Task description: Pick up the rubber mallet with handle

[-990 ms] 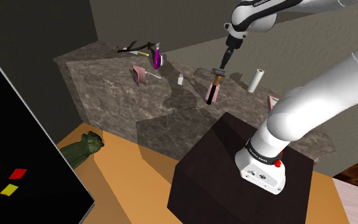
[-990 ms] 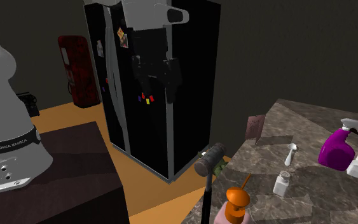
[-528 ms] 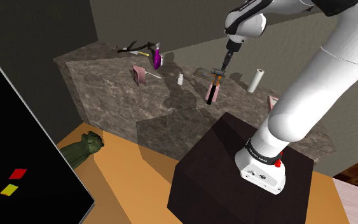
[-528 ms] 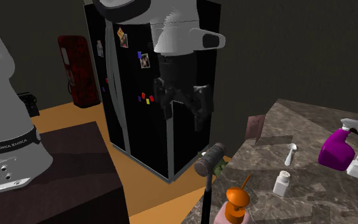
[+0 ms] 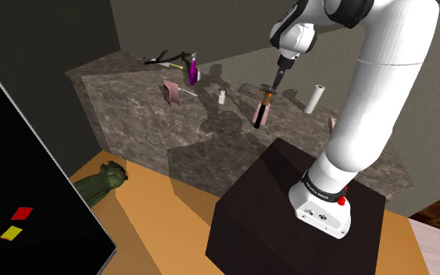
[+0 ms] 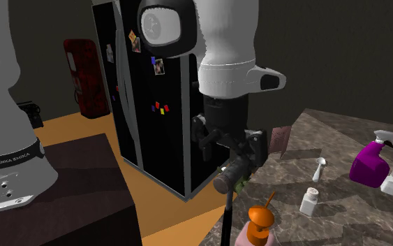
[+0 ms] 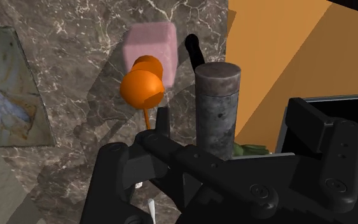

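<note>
Tool (image 6: 228, 152) splayed over partly hidden mallet (image 7: 217, 102)

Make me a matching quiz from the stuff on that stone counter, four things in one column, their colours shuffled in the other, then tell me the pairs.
Things:
1. mallet head
2. spray bottle
3. dispenser pump
4. shaker

Colours:
A. orange
B. white
C. dark grey
D. purple

Pairs: 1-C, 2-D, 3-A, 4-B
</note>
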Controlling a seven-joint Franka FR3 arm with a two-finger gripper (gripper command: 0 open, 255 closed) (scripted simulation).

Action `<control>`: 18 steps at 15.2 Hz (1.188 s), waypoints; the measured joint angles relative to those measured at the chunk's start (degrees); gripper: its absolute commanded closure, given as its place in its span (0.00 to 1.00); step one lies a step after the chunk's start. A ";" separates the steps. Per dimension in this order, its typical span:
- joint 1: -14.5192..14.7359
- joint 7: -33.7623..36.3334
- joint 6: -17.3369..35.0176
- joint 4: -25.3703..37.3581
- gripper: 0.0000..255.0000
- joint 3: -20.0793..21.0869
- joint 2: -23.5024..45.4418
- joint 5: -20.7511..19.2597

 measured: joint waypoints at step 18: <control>-1.83 -3.19 2.99 -0.39 1.00 1.97 3.69 4.06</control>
